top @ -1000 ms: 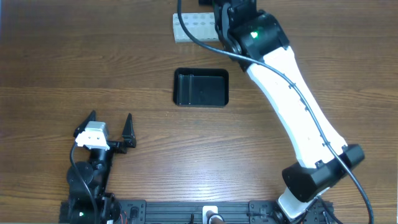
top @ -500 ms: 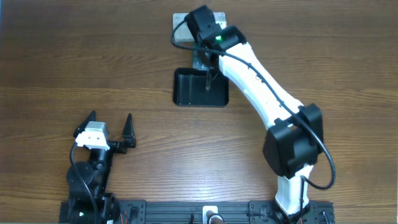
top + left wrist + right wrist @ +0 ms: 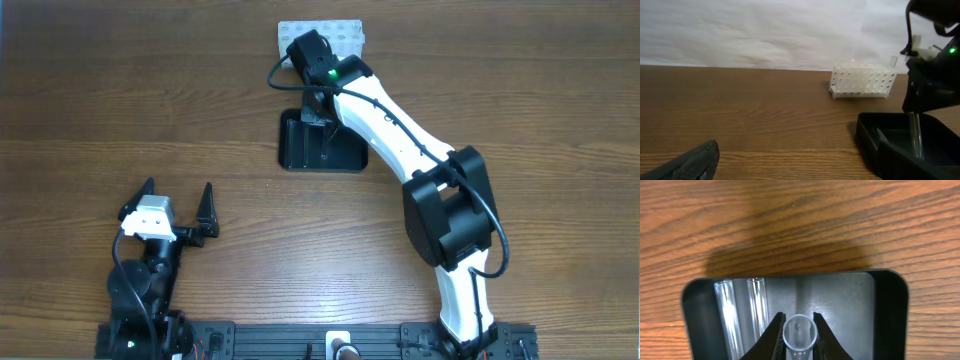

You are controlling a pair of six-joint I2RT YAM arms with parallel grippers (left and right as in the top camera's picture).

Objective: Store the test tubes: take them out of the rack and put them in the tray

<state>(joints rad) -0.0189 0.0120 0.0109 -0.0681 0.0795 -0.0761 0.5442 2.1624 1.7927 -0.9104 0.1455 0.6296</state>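
Note:
A clear test tube stands on end between the fingers of my right gripper, which is shut on it just above the black tray. Two more tubes lie side by side in the tray. From above, the right gripper hangs over the tray, with the white rack just beyond it. The left wrist view shows the held tube dipping into the tray, and one tube still upright in the rack. My left gripper stands open near the table's front left, holding nothing.
The brown wooden table stretches around the tray and rack. A white wall rises behind the table's far edge. The right arm's white link slants across the table's middle right.
The right arm has swung from the rack towards the front and left and come down over the tray with the tube. The left arm has not moved.

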